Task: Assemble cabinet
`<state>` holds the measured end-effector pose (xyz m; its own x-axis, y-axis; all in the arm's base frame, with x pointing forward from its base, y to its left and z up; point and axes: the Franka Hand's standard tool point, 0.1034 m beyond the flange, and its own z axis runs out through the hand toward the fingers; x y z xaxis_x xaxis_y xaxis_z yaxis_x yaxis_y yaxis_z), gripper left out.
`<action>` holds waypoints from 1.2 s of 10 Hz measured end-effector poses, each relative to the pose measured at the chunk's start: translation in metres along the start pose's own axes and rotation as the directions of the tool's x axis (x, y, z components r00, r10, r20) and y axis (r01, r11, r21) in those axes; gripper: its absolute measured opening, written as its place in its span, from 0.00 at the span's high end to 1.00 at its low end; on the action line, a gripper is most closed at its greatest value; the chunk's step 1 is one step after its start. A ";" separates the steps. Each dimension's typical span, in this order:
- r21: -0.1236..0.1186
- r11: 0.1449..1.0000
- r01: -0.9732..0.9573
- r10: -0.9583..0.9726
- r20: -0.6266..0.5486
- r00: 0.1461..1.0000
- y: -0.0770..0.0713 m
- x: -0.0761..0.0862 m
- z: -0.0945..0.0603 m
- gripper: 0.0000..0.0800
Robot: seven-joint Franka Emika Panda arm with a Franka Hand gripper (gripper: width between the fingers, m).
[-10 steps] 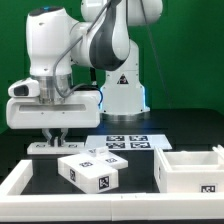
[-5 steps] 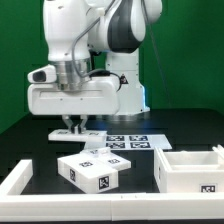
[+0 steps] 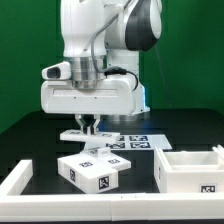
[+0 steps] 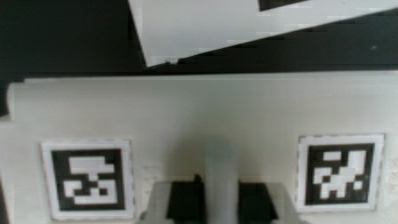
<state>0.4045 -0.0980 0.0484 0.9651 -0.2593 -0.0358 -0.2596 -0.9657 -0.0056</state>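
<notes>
Clamped hard with the jaws on a flat white tagged panel (image 3: 80, 134), low over the surface, right at the edge of the marker board (image 3: 130, 142), on the exterior view's left side. Up close from the wrist: pinched by the raised handle at its middle between two dark fingertips (image 4: 173, 205), one tag either side. Nearer the camera than the marker board, a tagged white block (image 3: 90, 170); off toward the exterior view's right of that board, the open cabinet body (image 3: 190, 168).

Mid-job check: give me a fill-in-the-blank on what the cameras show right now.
The tool is ___ on the flat panel.
In the wrist view that panel shows ___ tags.
The open cabinet body sits at the exterior view's ___.
Missing: shut; two; right.
</notes>
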 end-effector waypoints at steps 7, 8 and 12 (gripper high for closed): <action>0.002 0.911 -0.412 0.412 0.009 0.911 -0.045 -0.012 0.002 0.92; 0.008 0.821 -0.570 0.570 0.024 0.821 -0.060 -0.012 0.001 0.92; 0.011 0.660 -0.751 0.750 0.044 0.660 -0.066 -0.015 0.002 0.92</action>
<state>0.4067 -0.0303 0.0468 0.4411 -0.8946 -0.0717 -0.8965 -0.4430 0.0117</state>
